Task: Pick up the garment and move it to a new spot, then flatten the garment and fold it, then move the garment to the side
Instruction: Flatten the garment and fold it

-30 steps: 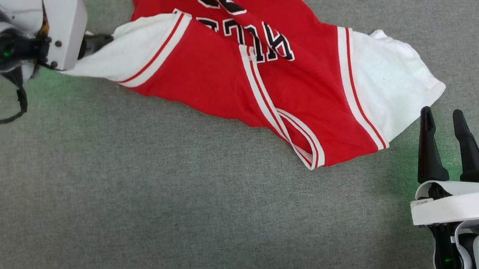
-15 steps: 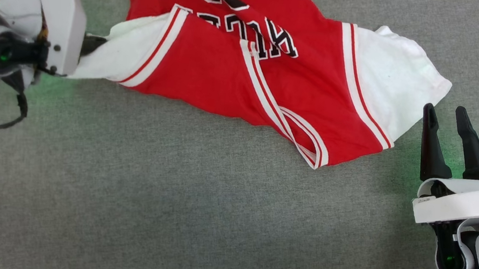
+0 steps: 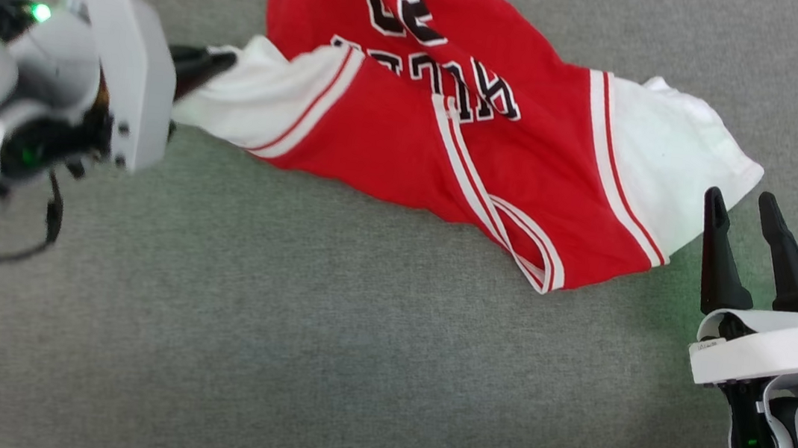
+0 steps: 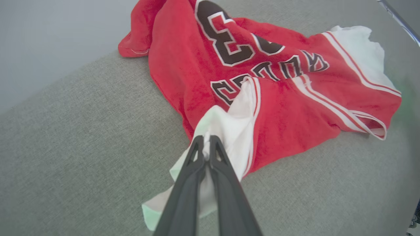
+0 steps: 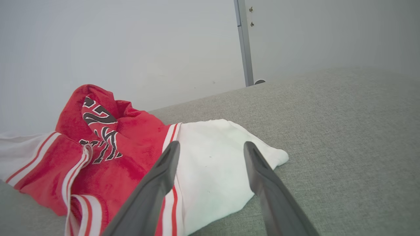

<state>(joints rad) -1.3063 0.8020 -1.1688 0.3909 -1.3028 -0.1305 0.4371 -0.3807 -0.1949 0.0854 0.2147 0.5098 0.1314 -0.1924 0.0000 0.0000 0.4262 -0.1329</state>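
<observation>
Under the garment (image 3: 408,142) and reaching well past it toward the robot: grey woven surface (image 3: 323,366), broad and flat, with room for dragging, spreading and folding.

Lying on that surface: red jersey with white sleeves, crumpled and doubled over itself. Black, white-outlined print (image 3: 423,76) partly buried in a fold, so not yet flat. Judged to be at the first step, picking up and moving.

At the garment's left end: left gripper (image 4: 206,146), closed tight on the bunched edge of a white sleeve (image 3: 248,94). Cloth pinched between the two dark fingers and pulled into a narrow point, with a loose flap hanging below. Probably seized there because a sleeve end offers a handy corner for hauling the whole piece along.

Just beside the garment's right end: right gripper (image 3: 739,203), fingers spread wide, holding nothing. Tips aimed at the other white sleeve (image 3: 669,164) and close to it, though not touching. Likely waiting while the left gripper moves its end alone.

Along the garment's near edge: loop of white-and-red striped trim (image 3: 527,250), twisted over on itself. Likely to need smoothing before any fold.
</observation>
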